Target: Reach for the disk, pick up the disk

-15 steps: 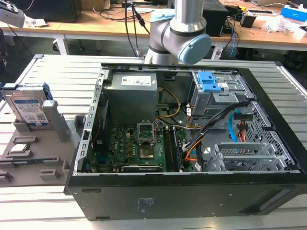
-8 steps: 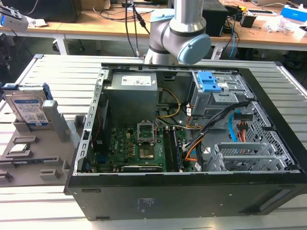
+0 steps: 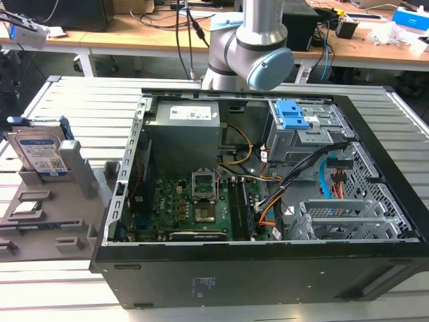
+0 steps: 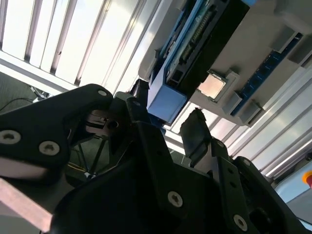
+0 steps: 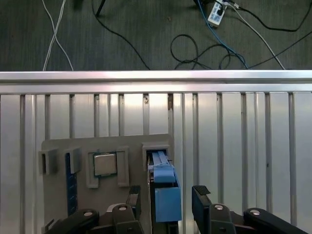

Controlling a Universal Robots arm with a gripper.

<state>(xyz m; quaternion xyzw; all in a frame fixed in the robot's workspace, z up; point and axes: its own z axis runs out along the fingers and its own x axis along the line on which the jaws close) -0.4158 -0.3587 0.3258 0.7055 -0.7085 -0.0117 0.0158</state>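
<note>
Desk: slatted aluminium desk, with wooden benches behind it in the exterior view; in the first wrist view its long edge rail runs straight, and beyond it lies dark floor with loose cables.
Holder: grey holder on the exterior view's left part of the desk, just beside the open computer case; bare slats lie between it and the desk edge.
Disk: the disk stands upright on its edge in a slot of the holder, label facing outward, blue rails along its sides. From above, in the first wrist view, it shows as a narrow blue strip.
Chip: small silver chip lies flat in the next pocket, near the disk but apart from it.
Pincer: the pincer is spread wide and grips nothing. Its dark fingers line up on either side of the disk with free room on both sides; how high above the disk they are, I cannot tell.
Arm: the arm rises behind the case.
Room: open slats on the far side of the disk from the chip.
</note>
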